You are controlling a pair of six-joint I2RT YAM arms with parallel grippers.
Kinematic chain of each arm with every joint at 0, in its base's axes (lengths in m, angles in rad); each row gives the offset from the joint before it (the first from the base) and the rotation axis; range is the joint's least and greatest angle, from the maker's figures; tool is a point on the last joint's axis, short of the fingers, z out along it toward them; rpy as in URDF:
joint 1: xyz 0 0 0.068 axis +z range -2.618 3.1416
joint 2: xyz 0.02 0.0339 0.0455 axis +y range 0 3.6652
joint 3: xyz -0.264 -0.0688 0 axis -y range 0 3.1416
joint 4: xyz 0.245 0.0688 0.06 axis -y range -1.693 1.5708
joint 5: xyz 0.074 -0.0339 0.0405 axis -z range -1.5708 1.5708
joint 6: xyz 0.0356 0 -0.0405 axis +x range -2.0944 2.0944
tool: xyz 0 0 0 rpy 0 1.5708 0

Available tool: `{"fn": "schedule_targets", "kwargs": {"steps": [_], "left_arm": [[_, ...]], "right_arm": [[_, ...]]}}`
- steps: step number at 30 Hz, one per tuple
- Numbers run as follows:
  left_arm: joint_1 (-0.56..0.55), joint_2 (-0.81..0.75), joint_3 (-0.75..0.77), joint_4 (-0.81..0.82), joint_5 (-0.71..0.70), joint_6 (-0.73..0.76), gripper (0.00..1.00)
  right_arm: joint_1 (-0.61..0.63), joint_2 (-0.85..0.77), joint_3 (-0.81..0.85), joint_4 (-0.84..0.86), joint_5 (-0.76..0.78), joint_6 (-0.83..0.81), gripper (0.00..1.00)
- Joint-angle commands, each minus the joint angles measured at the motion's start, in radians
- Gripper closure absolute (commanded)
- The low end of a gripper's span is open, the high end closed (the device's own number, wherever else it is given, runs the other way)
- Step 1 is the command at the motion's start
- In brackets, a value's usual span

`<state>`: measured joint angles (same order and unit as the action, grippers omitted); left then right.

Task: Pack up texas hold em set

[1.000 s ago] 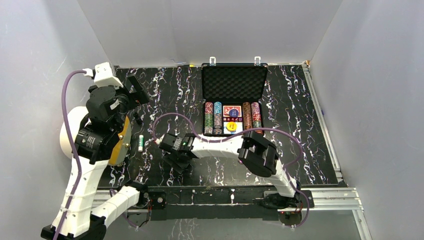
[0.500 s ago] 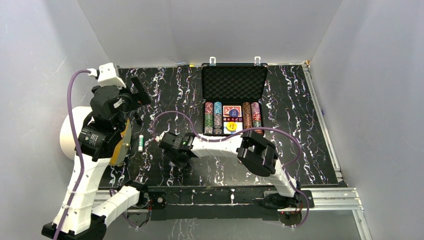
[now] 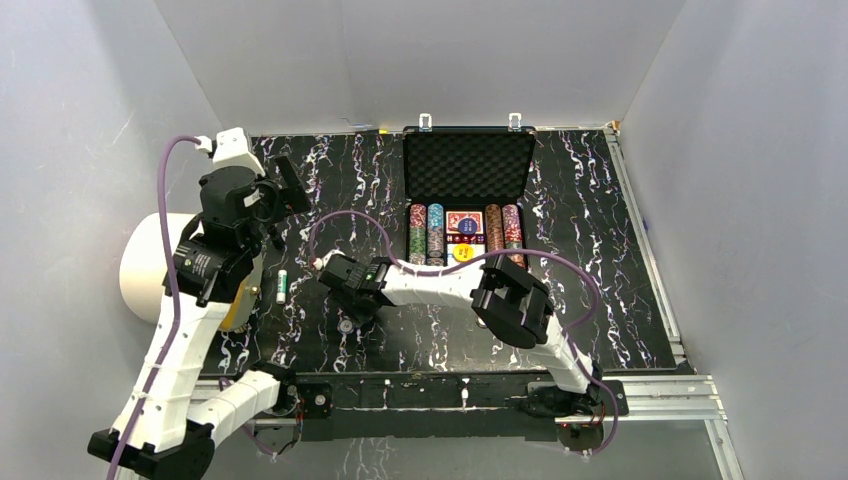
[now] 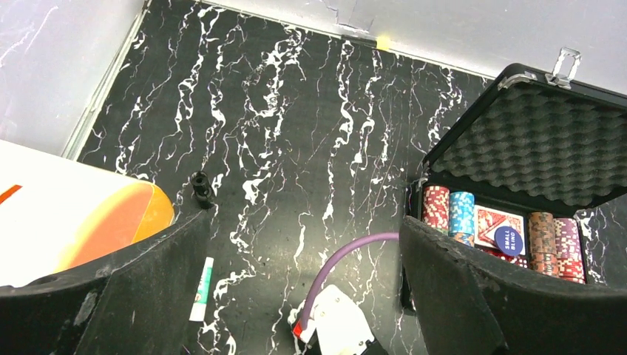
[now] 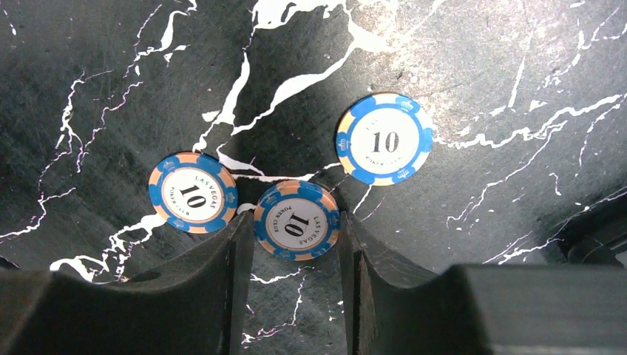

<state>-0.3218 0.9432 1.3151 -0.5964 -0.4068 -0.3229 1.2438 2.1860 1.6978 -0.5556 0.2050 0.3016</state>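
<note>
Three chips [image 5: 385, 139] lie by the right gripper, outside the open, mostly filled briefcase [image 3: 467, 165]; right gripper [image 5: 294, 231] clamps middle chip [image 5: 296, 218]; left gripper [image 4: 303, 220] agape, empty.

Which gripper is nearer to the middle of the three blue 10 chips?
Right. The right gripper brackets the middle chip; the left gripper hangs open far off, by the white drum.
</note>
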Motion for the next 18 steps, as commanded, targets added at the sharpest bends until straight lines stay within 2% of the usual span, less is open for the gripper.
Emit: {"fn": "schedule_targets", "kwargs": {"steps": [1, 5, 11, 14, 18], "left_arm": [[0.007, -0.010, 0.016, -0.012, 0.010, -0.018, 0.02], [0.007, -0.005, 0.000, -0.022, 0.039, -0.065, 0.02], [0.007, -0.001, -0.066, -0.050, 0.112, -0.139, 0.02], [0.007, 0.006, -0.130, -0.021, 0.240, -0.156, 0.02], [0.007, 0.012, -0.255, 0.089, 0.464, -0.169, 0.03]], "right_arm": [[-0.006, -0.005, -0.030, -0.051, 0.083, 0.027, 0.61], [-0.024, -0.135, -0.122, 0.043, 0.115, 0.079, 0.61], [-0.124, -0.420, -0.364, 0.260, 0.098, 0.253, 0.60], [-0.205, -0.591, -0.498, 0.362, 0.047, 0.361, 0.60], [-0.307, -0.715, -0.593, 0.409, 0.036, 0.519, 0.60]]}}
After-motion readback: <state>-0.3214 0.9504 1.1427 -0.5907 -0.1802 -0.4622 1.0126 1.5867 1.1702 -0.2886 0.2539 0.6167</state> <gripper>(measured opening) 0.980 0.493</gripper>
